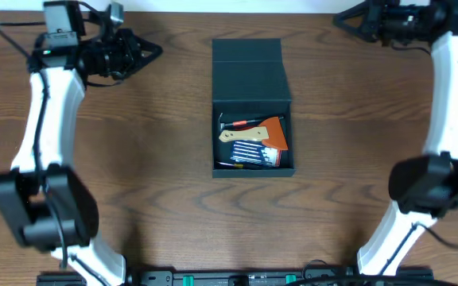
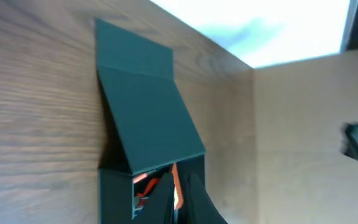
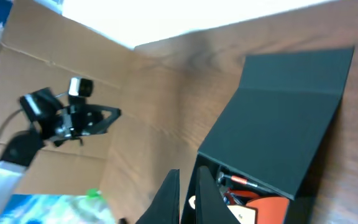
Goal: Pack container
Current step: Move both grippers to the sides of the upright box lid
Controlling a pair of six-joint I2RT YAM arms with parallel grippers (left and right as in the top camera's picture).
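The dark teal container (image 1: 252,79) sits mid-table with its hinged lid raised and leaning over the back of the box. Inside lie an orange-handled tool (image 1: 253,124), a wooden-handled tool (image 1: 243,134) and a small blue bit case (image 1: 258,155). My left gripper (image 1: 154,52) is shut and empty at the far left, well away from the box. My right gripper (image 1: 342,20) is shut and empty at the far right. The container's lid shows in the left wrist view (image 2: 148,118) beyond the shut fingers (image 2: 180,186), and in the right wrist view (image 3: 278,137) beside the shut fingers (image 3: 187,180).
A brown cardboard wall (image 2: 303,124) stands along each side of the table. The left arm (image 3: 67,118) shows in the right wrist view against the left wall. A blurred blue-white thing with a green spot (image 3: 73,205) lies at the lower left of that view.
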